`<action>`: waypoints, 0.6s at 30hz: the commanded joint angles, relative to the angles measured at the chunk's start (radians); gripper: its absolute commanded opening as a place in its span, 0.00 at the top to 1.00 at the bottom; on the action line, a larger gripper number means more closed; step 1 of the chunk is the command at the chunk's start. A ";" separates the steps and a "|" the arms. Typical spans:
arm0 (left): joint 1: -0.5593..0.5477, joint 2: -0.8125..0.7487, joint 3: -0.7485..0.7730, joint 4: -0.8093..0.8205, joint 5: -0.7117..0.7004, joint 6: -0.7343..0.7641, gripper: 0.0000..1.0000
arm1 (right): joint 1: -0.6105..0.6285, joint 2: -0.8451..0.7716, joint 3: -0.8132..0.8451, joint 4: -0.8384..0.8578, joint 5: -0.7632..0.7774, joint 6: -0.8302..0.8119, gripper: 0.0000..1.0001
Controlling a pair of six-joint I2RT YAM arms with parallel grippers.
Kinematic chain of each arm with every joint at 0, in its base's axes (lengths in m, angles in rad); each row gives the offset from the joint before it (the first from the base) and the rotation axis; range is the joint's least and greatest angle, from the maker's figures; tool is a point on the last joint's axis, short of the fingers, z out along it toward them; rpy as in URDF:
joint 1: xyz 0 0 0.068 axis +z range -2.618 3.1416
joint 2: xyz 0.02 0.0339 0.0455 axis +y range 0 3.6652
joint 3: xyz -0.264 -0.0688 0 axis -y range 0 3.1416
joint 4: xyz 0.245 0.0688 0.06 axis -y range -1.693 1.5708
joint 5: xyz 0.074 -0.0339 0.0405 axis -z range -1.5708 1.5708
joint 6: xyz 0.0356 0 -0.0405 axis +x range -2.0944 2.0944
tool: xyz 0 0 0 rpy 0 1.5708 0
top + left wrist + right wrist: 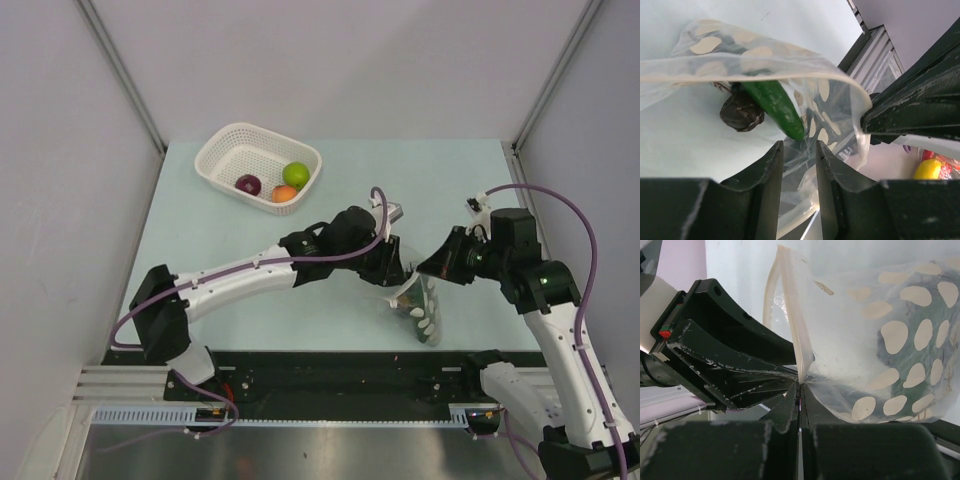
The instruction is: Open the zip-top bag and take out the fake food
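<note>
Basket [215, 160], rear left: 3 fake food [284, 193] pieces. Left gripper [799, 150]: jaws narrowly apart reaching into the mouth of the zip-top bag [425, 312], not clamped. Bag hangs between both grippers near the table's front edge, mouth open, cucumber [775, 105] inside. Film light, limp, slippery; judged best held at the stiffer zip rim. Right gripper [800, 390]: jaws together, pinching that rim.
</note>
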 commanded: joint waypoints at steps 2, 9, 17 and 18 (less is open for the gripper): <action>0.000 0.053 0.059 -0.014 0.072 -0.030 0.65 | 0.004 -0.026 -0.023 0.044 -0.054 0.013 1.00; -0.005 0.159 0.117 -0.042 0.107 -0.035 0.64 | -0.009 -0.054 -0.029 -0.056 0.009 -0.015 1.00; -0.044 0.247 0.119 0.062 0.109 -0.086 0.56 | -0.027 -0.089 -0.021 -0.127 0.038 -0.016 1.00; -0.049 0.257 0.122 0.064 0.107 -0.086 0.52 | -0.029 -0.087 -0.026 -0.127 0.033 -0.013 1.00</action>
